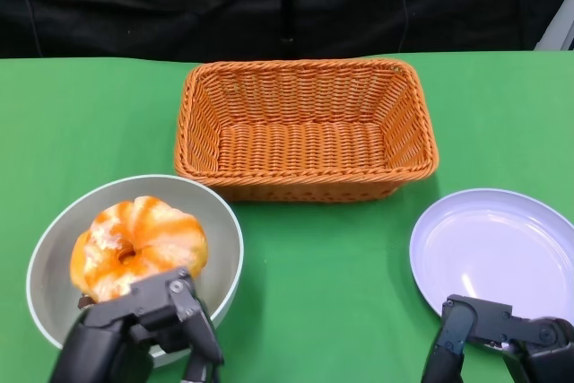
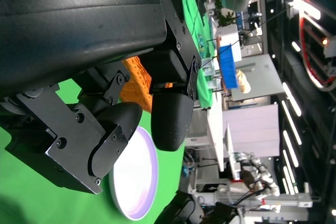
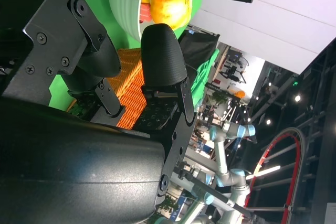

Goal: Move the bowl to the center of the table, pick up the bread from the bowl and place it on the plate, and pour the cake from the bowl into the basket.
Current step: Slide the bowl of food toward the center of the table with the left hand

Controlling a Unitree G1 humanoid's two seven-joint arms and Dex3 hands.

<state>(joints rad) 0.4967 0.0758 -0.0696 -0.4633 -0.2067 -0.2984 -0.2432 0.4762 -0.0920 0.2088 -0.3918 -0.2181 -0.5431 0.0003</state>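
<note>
Left robot hand [image 1: 143,329] at the near rim of the grey bowl [image 1: 54,248], fingers apart, grasping nothing; right robot hand [image 1: 498,338] likewise released, just at the near edge of the white plate [image 1: 502,248]. Orange-glazed bread [image 1: 139,244] inside the bowl, lower left on the green bench [image 1: 323,293]. Wicker basket [image 1: 305,127] behind, centred.

- Left hand [image 1: 143,334] low at the near left edge, fingers apart, nothing held.
- Right hand [image 1: 502,343] low at the near right, fingers apart, empty.
</note>
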